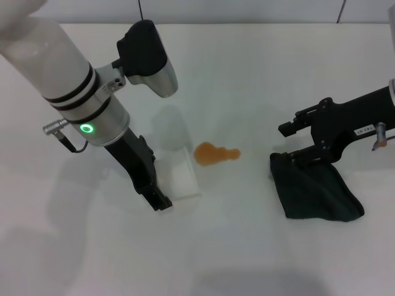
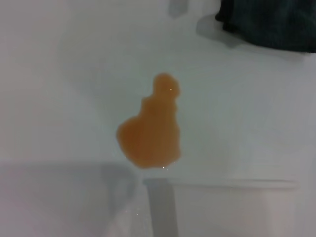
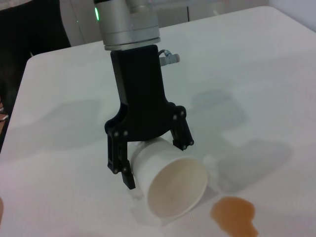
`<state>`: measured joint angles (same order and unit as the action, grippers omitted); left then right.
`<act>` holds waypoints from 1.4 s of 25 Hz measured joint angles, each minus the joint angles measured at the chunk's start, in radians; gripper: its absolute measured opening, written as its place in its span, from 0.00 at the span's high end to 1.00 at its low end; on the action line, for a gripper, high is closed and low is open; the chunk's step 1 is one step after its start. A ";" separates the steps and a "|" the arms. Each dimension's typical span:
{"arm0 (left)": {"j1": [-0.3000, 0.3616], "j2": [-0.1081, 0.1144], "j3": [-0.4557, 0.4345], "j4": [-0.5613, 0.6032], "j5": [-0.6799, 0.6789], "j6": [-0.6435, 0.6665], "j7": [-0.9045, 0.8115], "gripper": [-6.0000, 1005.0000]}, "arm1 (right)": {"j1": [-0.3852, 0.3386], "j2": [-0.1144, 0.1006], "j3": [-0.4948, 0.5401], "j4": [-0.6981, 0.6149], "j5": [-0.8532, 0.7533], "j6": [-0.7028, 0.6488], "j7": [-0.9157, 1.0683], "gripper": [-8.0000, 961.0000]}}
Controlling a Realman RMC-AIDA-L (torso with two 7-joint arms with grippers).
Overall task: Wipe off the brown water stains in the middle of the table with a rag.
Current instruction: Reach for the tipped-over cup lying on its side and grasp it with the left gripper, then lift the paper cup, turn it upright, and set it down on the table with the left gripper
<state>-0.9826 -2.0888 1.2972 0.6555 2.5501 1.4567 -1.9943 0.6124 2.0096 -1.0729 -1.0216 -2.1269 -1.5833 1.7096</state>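
The brown water stain (image 1: 215,154) is a small orange-brown blotch on the white table (image 1: 247,74), near its middle; it also shows in the left wrist view (image 2: 150,133) and the right wrist view (image 3: 236,214). The dark green-black rag (image 1: 315,188) lies crumpled to the right of the stain and shows in the left wrist view (image 2: 269,22). My right gripper (image 1: 287,143) is open at the rag's upper left corner, its lower finger touching the cloth. My left gripper (image 3: 158,163) is shut on a white paper cup (image 3: 170,190), tipped on its side, mouth toward the stain.
The tipped cup (image 1: 180,176) rests just left of the stain, its rim close to the blotch's edge (image 2: 232,207). The left arm's thick white and silver forearm (image 1: 74,86) reaches in from the upper left. The table's far edge runs along the back.
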 joint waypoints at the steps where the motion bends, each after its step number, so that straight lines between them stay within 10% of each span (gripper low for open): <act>1: 0.001 0.000 0.002 -0.001 -0.003 -0.002 0.001 0.14 | 0.000 0.000 -0.002 0.000 0.000 0.000 0.000 0.32; 18: 0.049 0.000 0.008 0.069 -0.021 -0.023 0.010 0.24 | -0.008 0.002 -0.015 0.012 -0.002 0.003 0.003 0.32; 26: 0.361 0.009 -0.034 0.466 -0.228 -0.047 0.146 0.36 | -0.012 0.001 -0.007 0.005 0.008 0.004 0.004 0.32; 35: 0.496 0.013 -0.324 0.205 -0.558 -0.159 0.592 0.41 | -0.004 -0.001 0.004 -0.010 0.010 0.005 0.004 0.32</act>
<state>-0.4869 -2.0755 0.9732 0.8606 1.9925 1.2972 -1.4025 0.6082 2.0086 -1.0694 -1.0319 -2.1165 -1.5782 1.7136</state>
